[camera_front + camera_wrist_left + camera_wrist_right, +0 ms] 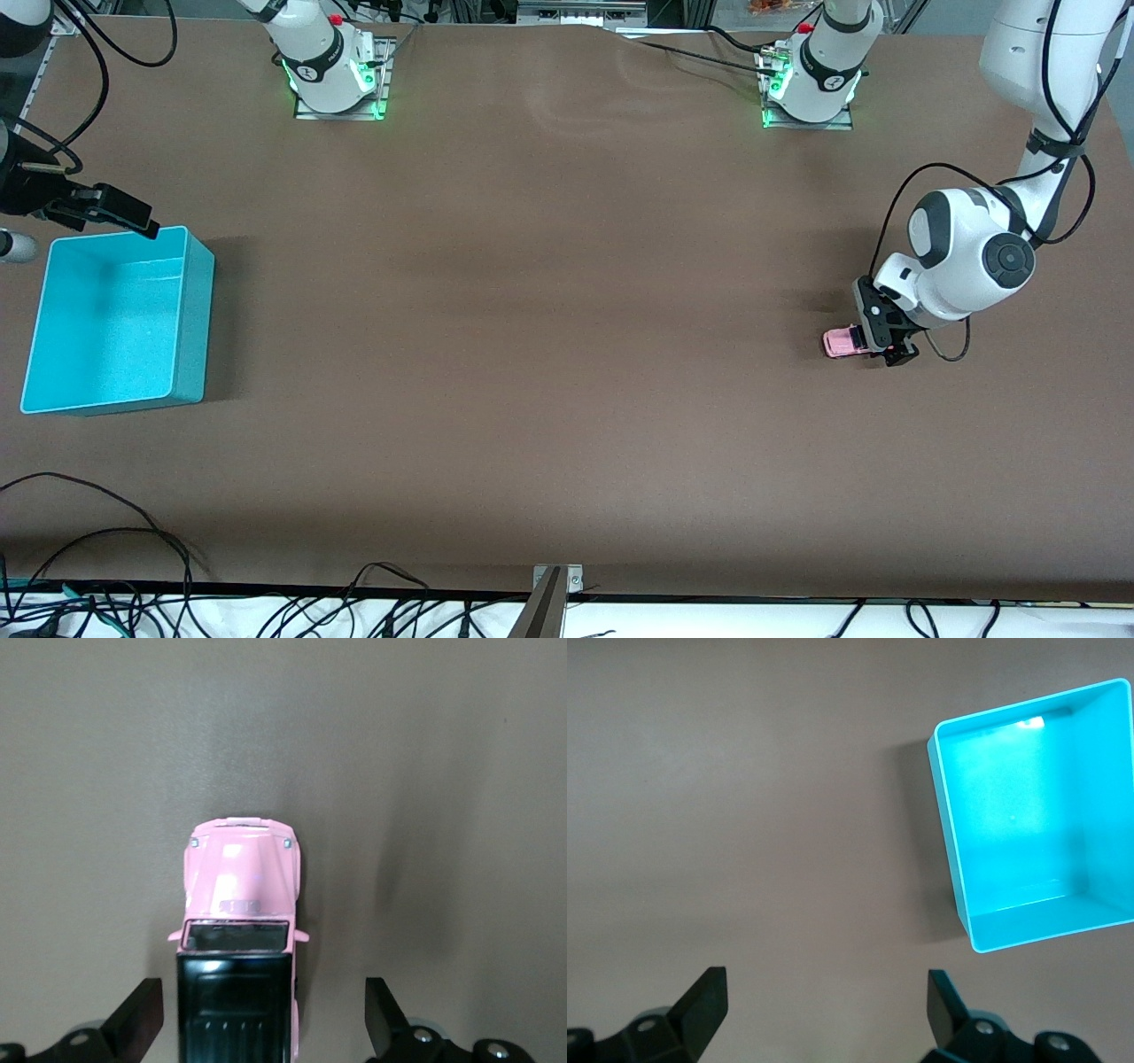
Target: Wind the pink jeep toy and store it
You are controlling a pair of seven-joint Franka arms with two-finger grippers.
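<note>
Two arms work this brown table (549, 354). Nearest the front camera, along the table's edge, loose black cables (106, 549) trail over the rim, most of them bunched toward the right arm's end.

Farther in, at the left arm's end, the jeep (839, 342) sits on its wheels on the bare cloth, pink hood pointing toward the middle of the table. The left gripper (881, 341) is down low over its black rear roof. In the left wrist view the jeep (239, 939) lies between the two black fingers (137, 1019), which stand spread wide with a clear gap on each side of the body (neither one touches it). The left gripper (261, 1023) is thus released, holding nothing. Nothing lies around the toy but cloth.

At the right arm's end, well apart from the jeep, stands the bin (190, 301), turquoise, upright and holding nothing. Nothing stands on the long stretch of cloth between toy and bin.

The right gripper (115, 211) waits in the air high up beside the bin. In the right wrist view its fingers (700, 1005) are parted around nothing, the right gripper (824, 1005) over bare cloth with the bin (1099, 921) beside it.

Farthest off, the two arm bases (337, 75) glow green.
</note>
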